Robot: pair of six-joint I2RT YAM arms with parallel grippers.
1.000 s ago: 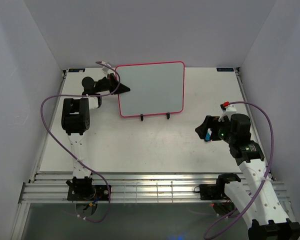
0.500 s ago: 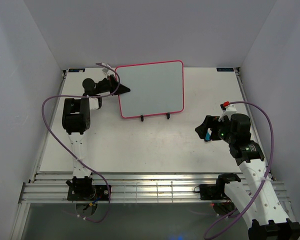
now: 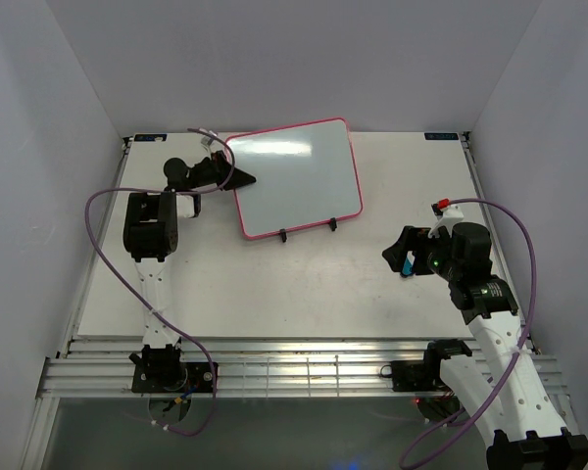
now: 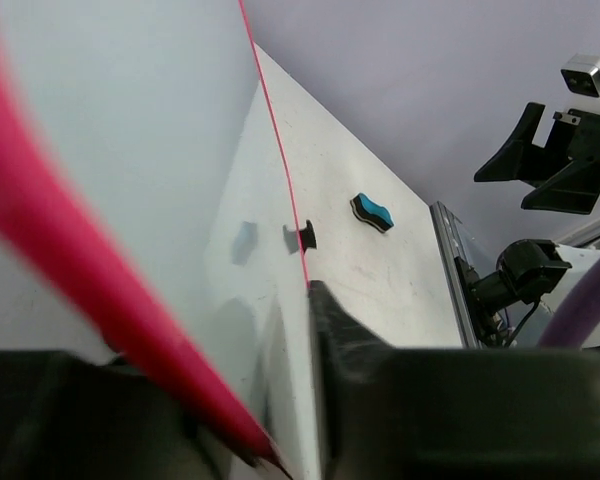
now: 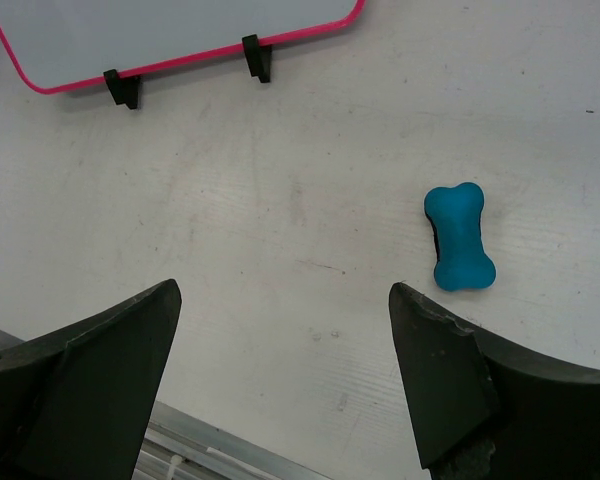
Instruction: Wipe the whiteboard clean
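The whiteboard (image 3: 299, 176), pink-framed with a blank white face, leans on its black wire stand (image 3: 282, 236) at the back of the table, skewed with its left side nearer. My left gripper (image 3: 243, 176) is at its left edge; the left wrist view shows the blurred pink frame (image 4: 100, 270) between my fingers (image 4: 330, 330), and whether they still pinch it is unclear. The right gripper (image 3: 400, 257) hovers open over the table at the right, with nothing between its fingers. A blue bone-shaped eraser (image 5: 458, 238) lies on the table beneath that gripper (image 5: 283, 300).
White walls close in the table on three sides. Aluminium rails (image 3: 304, 372) run along the near edge, where both arm bases stand. Purple cables (image 3: 98, 255) loop beside each arm. The right arm (image 4: 570, 150) shows far off in the left wrist view.
The whiteboard has swung: its top right corner moved left and its lower left corner came nearer. The left gripper stays at its left edge. The right arm and eraser have not moved.
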